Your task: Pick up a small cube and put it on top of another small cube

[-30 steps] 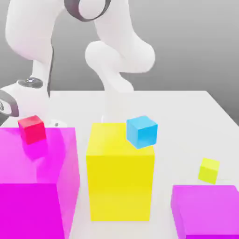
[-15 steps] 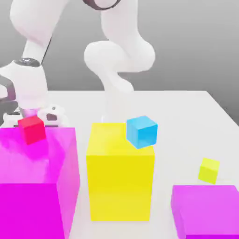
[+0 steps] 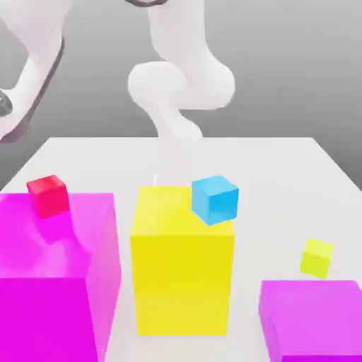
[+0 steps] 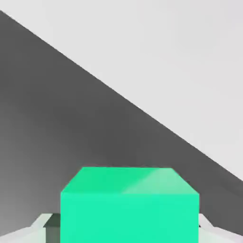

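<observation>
Hand view is showing you the small teal-green cube (image 4: pixel 129 204) sitting right up close, between the two pale fingers (image 4: pixel 40 227) of the gripper (image 4: pixel 128 228). You are seeing one finger on each side of the cube, touching its sides, so the gripper is squeezing the cube and holding it. Behind the cube you are looking at the white table (image 4: pixel 166 61) and its long edge, with dark grey beyond that edge.

Exterior view is showing you the white arm (image 3: pixel 180 78) bending up over the far edge of the table (image 3: pixel 283 170). A big yellow block (image 3: pixel 182 261) is standing in the middle of the table. A sky-blue small cube (image 3: pixel 215 199) is sitting by the block's far top corner on the exterior view's right. A big pink block (image 3: pixel 53 276) is standing by the near edge on the exterior view's left, and a small red cube (image 3: pixel 48 195) is sitting at its far top edge. Another pink block (image 3: pixel 311 322) is sitting at the near corner on the exterior view's right. A yellow-green small cube (image 3: pixel 316 258) is lying on the table just behind that pink block.
</observation>
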